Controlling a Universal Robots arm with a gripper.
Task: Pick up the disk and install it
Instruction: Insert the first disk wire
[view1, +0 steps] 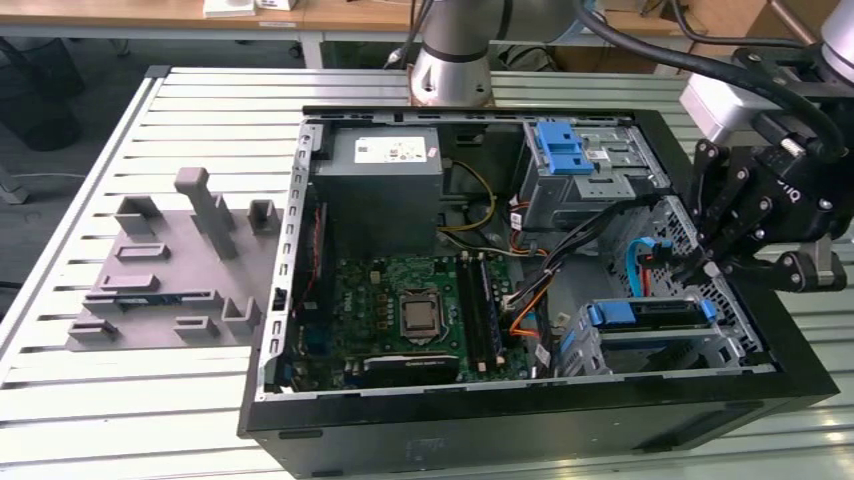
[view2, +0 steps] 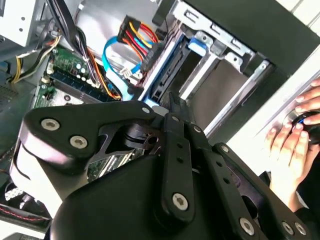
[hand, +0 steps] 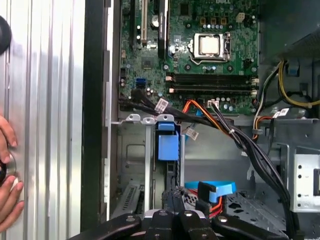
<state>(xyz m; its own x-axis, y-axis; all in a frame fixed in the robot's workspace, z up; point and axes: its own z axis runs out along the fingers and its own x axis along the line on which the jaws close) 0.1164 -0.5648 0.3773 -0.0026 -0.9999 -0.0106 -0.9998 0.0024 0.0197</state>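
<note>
While the arm hangs over the open computer case (view1: 287, 300), its gripper (view1: 687, 268) sits low above the corner by the front drive cage (view1: 727, 345), on the exterior view's right. From where I stand the fingers look drawn narrow, tips close together, and I see nothing caught between them; both wrist views show the same, the dark tips meeting at a point (view2: 172, 102) (hand: 172, 196).

The disk (view1: 654, 315) is lying in that lower metal cage, its blue plastic end facing up toward the middle of the case, just below the gripper tips and apart from them. In the first wrist view its blue end (hand: 167, 145) shows between the cage's metal walls, straight ahead of the fingers.

A blue data cable (view1: 627, 262) curls down between the upper bay, with its blue latch (view1: 561, 150), and the lower cage. The green motherboard (view1: 414, 310) fills the case floor, the grey power supply (view1: 387, 170) behind it.

A person's hand (hand: 9, 200) rests on the slatted table (view1: 134, 400) beside the case (it holds something small and dark). A grey moulded fixture (view1: 174, 270) lies on the table at the exterior view's left.
</note>
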